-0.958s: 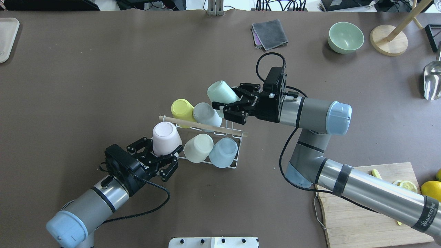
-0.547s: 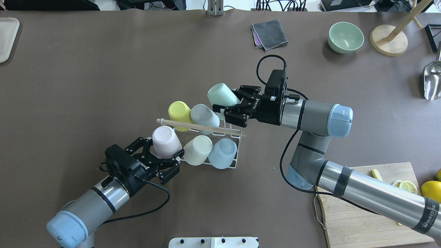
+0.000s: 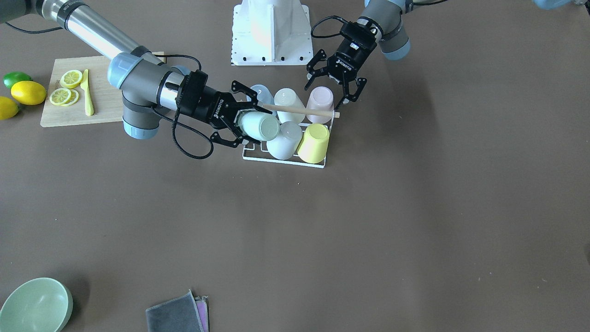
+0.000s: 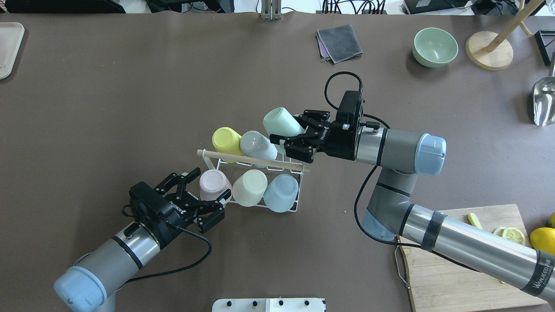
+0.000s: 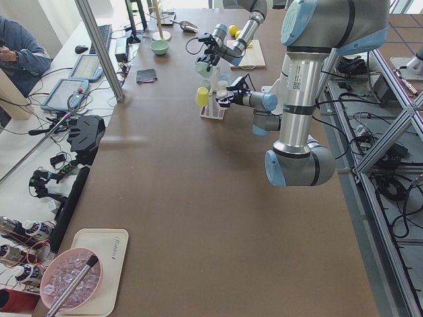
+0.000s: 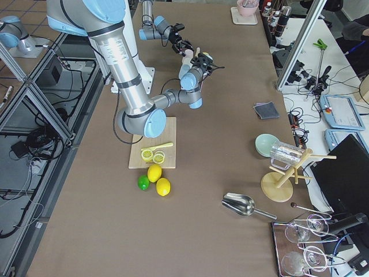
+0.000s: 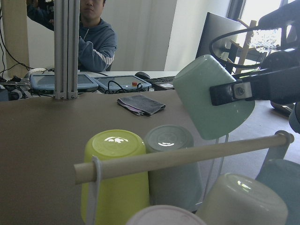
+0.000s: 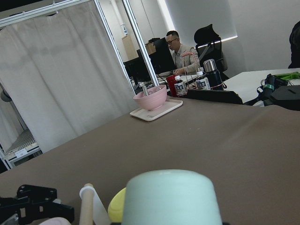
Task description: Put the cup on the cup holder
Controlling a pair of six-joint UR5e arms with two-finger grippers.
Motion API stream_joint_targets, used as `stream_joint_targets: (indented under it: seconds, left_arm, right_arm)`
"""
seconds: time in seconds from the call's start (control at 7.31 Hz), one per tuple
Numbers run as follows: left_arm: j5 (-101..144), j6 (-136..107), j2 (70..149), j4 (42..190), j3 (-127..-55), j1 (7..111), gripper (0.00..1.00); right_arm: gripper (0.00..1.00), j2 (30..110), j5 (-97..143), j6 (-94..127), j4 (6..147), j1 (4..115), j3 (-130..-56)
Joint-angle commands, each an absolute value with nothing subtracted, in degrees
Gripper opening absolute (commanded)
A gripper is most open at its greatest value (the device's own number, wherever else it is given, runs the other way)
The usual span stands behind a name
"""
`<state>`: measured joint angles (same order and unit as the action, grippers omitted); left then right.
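Observation:
The cup holder (image 4: 299, 190), a white wire rack with a wooden rod (image 4: 253, 160) across its top, stands mid-table. Yellow (image 4: 225, 139), grey (image 4: 256, 145), cream (image 4: 249, 186) and light blue (image 4: 281, 192) cups sit upside down on its prongs. A pink cup (image 4: 214, 184) rests at the near left end. My left gripper (image 4: 210, 186) is open, its fingers spread on either side of that cup (image 3: 320, 97). My right gripper (image 4: 285, 128) is shut on a tilted mint cup (image 4: 279, 122), held just above the rack's far right end beside the grey cup (image 7: 171, 164).
A cutting board (image 4: 455, 268) with lemon slices and lemons (image 4: 542, 238) lies near right. A green bowl (image 4: 435, 47), folded grey cloth (image 4: 339, 42), wooden stand (image 4: 490, 50) and metal scoop (image 4: 544, 102) sit at the far right. A white tray (image 4: 8, 47) is far left.
My left gripper has opened and drawn back a little, and the pink cup has dropped lower onto the rack. The right gripper with the mint cup has stayed nearly in place.

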<state>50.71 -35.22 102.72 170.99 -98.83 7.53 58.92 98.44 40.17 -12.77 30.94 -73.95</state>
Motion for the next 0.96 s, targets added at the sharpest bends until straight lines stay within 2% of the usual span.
stream_joint_targets:
  seconds: [0.0, 0.14, 0.27, 0.41, 0.55, 0.68, 0.82]
  left_arm:
    - [50.80, -35.16, 95.49, 170.77, -104.99, 7.12, 0.99]
    - [50.80, -35.33, 90.40, 170.68, -108.68, 5.47, 0.99]
    - [51.15, -35.42, 87.13, 170.07, -110.98, 3.01, 0.99]
    - [51.33, -35.42, 83.62, 168.68, -112.66, 1.07, 0.99]
    - [54.72, -35.42, 78.02, 163.70, -117.37, 1.14, 0.99]
    - [61.19, -36.29, 73.70, 155.73, -121.86, 3.84, 0.99]
    - [69.09, -42.39, 73.48, 149.04, -122.08, 9.61, 0.99]
  right_arm:
    - [0.00, 59.15, 98.35, 40.51, -13.45, 30.94, -73.92]
    - [0.72, 59.15, 97.74, 40.87, -13.36, 30.85, -73.74]
    - [1.00, 59.15, 95.47, 40.96, -13.36, 30.76, -73.83]
    - [1.00, 59.15, 95.28, 40.96, -13.36, 30.76, -73.92]
    - [1.00, 59.15, 95.19, 41.04, -13.45, 30.85, -74.18]
    - [1.00, 59.50, 94.66, 42.52, -13.45, 30.94, -74.70]
    - [1.00, 59.59, 94.31, 42.97, -13.45, 31.20, -75.06]
